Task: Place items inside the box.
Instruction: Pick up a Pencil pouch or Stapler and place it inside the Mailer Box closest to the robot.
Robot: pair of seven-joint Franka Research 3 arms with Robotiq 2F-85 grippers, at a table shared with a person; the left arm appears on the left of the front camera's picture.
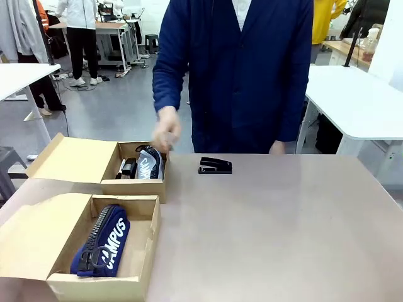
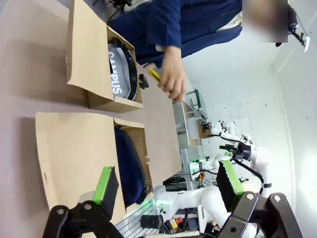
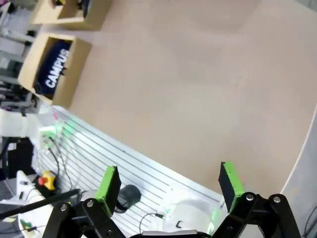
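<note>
Navy pouch (image 1: 104,242) lies in the near box (image 1: 31,236), at the desk's (image 1: 283,239) near left corner. Its long axis runs away from the camera and leans a little to the right. The white "CAMPUS" lettering runs along that axis, and the zip side faces left.

Just behind stands the far box (image 1: 69,157), also open, with its flap spread to the left. In its right part the grey pouch (image 1: 150,165) sits on edge, its long axis running near to far. Small black things (image 1: 129,168) lie beside it on the left, too small to tell apart.

A black stapler (image 1: 215,165) rests on the bare desk right of the far box, apart from it, with its long axis across the desk.

The person's hand (image 1: 167,133) hangs over the far box's far right corner, pinching a yellow-black knife (image 2: 154,75) whose direction is unclear. The person's other hand (image 1: 277,148) is at the far desk edge.

The left hand (image 2: 168,186) gapes wide with nothing between its pads, short of the near box. The right hand (image 3: 171,183) is likewise wide and empty, over the desk's near edge.
</note>
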